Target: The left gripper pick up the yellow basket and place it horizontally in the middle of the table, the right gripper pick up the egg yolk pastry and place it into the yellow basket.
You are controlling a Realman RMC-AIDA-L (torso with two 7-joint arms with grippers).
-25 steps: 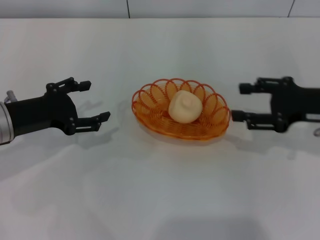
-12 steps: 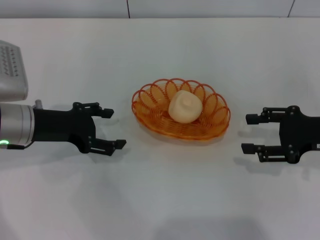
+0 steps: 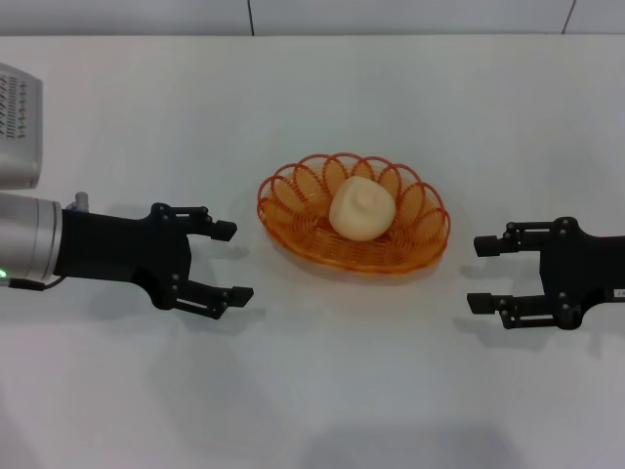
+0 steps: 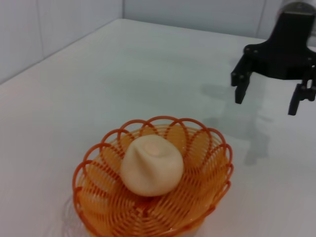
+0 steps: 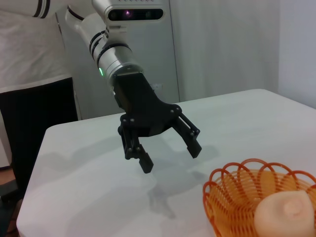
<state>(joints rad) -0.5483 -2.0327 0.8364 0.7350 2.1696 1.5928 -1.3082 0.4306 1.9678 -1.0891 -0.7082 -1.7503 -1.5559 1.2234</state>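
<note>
The yellow basket (image 3: 317, 220) lies on the white table (image 3: 312, 391) near its middle, long side across my view. The egg yolk pastry (image 3: 361, 209) sits inside it, bump up. The basket (image 4: 98, 197) and pastry (image 4: 151, 165) also show in the left wrist view, and again in the right wrist view, basket (image 5: 232, 197) and pastry (image 5: 289, 213). My left gripper (image 3: 230, 261) is open and empty just left of the basket. My right gripper (image 3: 479, 275) is open and empty to the basket's right, apart from it. Each wrist view shows the other arm's gripper: the right gripper (image 4: 269, 96) and the left gripper (image 5: 170, 155).
The table's far edge meets a pale tiled wall (image 3: 391, 15). A grey-white part of the left arm (image 3: 15, 122) shows at the far left. In the right wrist view a person in dark trousers (image 5: 44, 123) stands beyond the table edge.
Both grippers have dropped lower in the head view and stayed open. The left one moved rightward toward the basket. Basket and pastry have not moved.
</note>
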